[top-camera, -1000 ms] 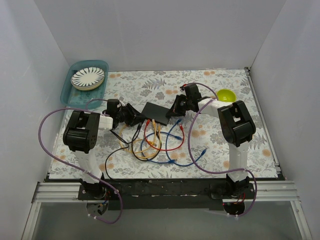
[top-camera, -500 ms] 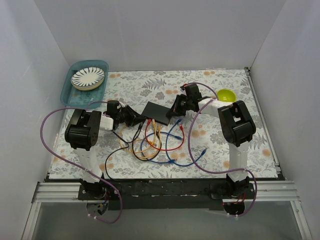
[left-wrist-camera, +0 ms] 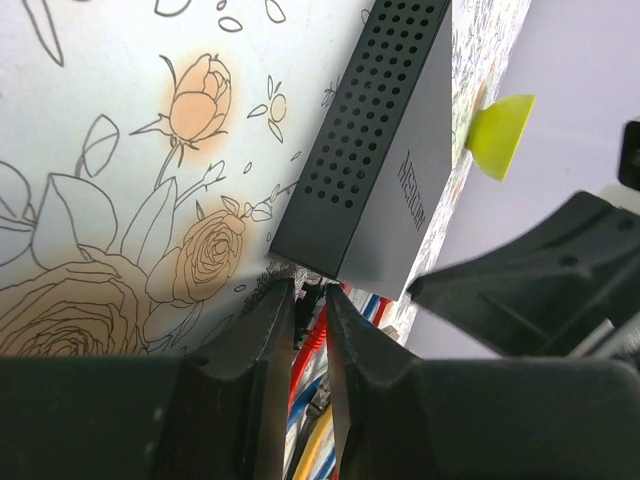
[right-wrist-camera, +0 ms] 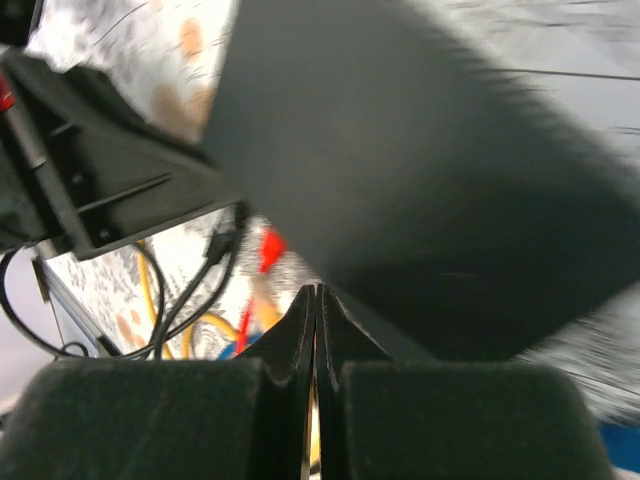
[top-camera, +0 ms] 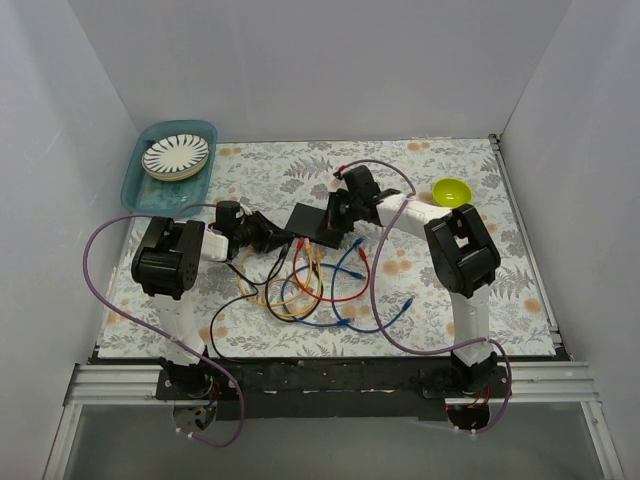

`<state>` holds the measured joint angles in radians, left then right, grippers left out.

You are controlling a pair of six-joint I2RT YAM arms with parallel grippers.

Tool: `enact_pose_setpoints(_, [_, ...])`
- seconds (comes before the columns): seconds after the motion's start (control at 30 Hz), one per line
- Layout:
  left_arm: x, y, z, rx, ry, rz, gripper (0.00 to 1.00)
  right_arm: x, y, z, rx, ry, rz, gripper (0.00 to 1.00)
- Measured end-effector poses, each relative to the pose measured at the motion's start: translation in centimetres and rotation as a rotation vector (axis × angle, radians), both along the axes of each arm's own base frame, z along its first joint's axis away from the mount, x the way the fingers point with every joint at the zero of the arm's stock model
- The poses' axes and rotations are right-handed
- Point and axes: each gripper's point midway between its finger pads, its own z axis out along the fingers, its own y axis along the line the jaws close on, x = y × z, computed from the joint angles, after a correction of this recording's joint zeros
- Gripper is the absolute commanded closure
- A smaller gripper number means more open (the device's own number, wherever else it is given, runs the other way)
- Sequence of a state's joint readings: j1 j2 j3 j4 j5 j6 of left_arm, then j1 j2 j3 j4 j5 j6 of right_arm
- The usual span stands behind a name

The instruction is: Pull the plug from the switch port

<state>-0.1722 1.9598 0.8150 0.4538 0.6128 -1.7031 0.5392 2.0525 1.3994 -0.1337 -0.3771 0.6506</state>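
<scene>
The switch (top-camera: 308, 221) is a flat black box at mid table; its perforated side shows in the left wrist view (left-wrist-camera: 385, 140). My left gripper (top-camera: 276, 238) is at the switch's near left corner, its jaws closed to a narrow gap around a plug (left-wrist-camera: 310, 298) at the port row, with black and red showing between them. My right gripper (top-camera: 336, 214) is moving over the switch's right side with its fingers pressed together. In the blurred right wrist view the gripper (right-wrist-camera: 316, 292) is shut and the switch (right-wrist-camera: 430, 190) fills part of the frame.
Loose yellow, blue, red and black cables (top-camera: 310, 290) lie in loops in front of the switch. A teal tray (top-camera: 140, 190) with a striped plate (top-camera: 175, 156) is at the back left. A green bowl (top-camera: 452, 190) sits at the right.
My right gripper has moved left, from beside the switch's right edge over the switch. The left gripper has stayed at the switch's corner.
</scene>
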Motion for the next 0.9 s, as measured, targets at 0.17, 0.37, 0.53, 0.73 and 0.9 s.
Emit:
enact_pose_setpoints(0.17, [0.0, 0.0, 0.0, 0.000, 0.000, -0.001, 1.00, -2.2, 3.5, 0.5, -0.001, -0.026, 0.101, 0.99])
enact_pose_setpoints(0.37, [0.0, 0.0, 0.0, 0.000, 0.000, -0.001, 1.00, -3.5, 3.6, -1.8, -0.045, 0.029, 0.121, 0.99])
enact_pose_setpoints(0.53, [-0.3, -0.1, 0.0, 0.003, -0.001, -0.002, 1.00, -2.9, 3.5, -2.5, -0.064, 0.056, 0.103, 0.99])
enact_pose_setpoints(0.73, [-2.1, 0.0, -0.2, 0.008, 0.025, -0.017, 1.00, -1.6, 4.1, -2.5, -0.070, 0.055, 0.069, 0.99])
enact_pose_setpoints(0.9, [-4.0, 0.4, -0.1, 0.026, 0.052, -0.022, 1.00, -1.1, 4.1, -3.2, -0.071, 0.077, 0.035, 0.99])
